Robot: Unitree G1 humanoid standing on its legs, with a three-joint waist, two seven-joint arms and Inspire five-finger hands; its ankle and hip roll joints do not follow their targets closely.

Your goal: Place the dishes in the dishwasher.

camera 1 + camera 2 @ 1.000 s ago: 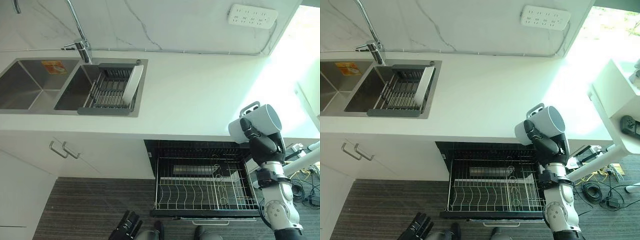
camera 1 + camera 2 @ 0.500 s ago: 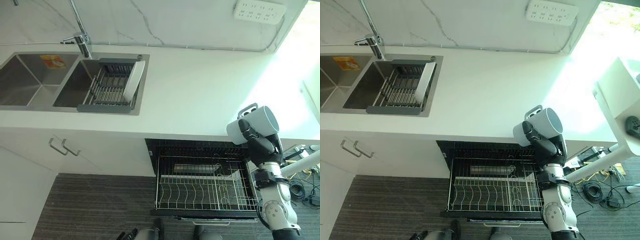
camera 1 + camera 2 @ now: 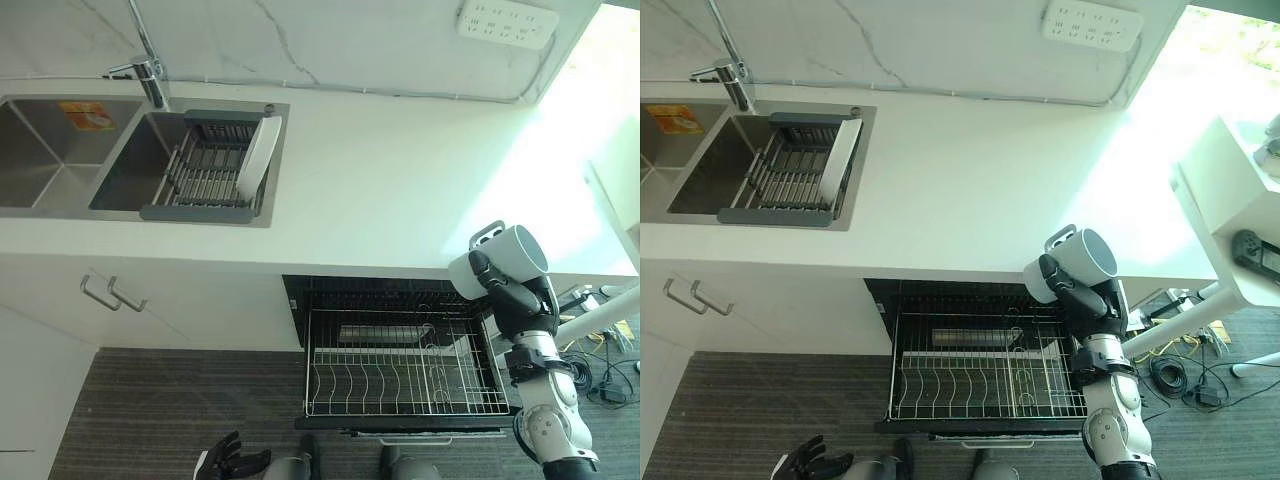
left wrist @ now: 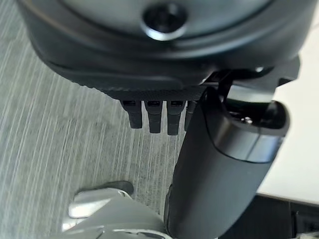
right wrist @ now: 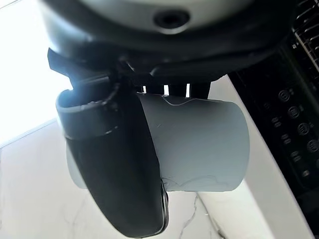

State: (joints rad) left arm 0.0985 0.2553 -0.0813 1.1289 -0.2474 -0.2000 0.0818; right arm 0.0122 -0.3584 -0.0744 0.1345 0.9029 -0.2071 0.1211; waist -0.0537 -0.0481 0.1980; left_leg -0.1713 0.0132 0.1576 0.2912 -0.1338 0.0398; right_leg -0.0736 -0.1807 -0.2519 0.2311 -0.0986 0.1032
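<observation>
My right hand (image 3: 513,300) is shut on a white mug (image 3: 508,262), held on its side with the handle up, just past the counter's front edge. It hangs above the right end of the pulled-out dishwasher rack (image 3: 400,411). In the right wrist view the thumb (image 5: 122,189) lies across the mug (image 5: 199,144). A white plate (image 3: 260,154) stands on edge in the grey drying rack (image 3: 200,178) over the sink. My left hand (image 3: 232,462) hangs low near the floor with its fingers (image 4: 149,117) relaxed and nothing in them.
A double steel sink (image 3: 45,160) with a faucet (image 3: 145,70) takes the counter's left end. Below it is a cabinet door with handles (image 3: 105,293). A power strip (image 3: 505,22) is on the wall. A white shelf (image 3: 1225,215) stands at the right.
The whole picture has shifted, so the camera moved. The right hand has lowered the mug slightly toward the rack. The left hand has lowered and still shows at the bottom.
</observation>
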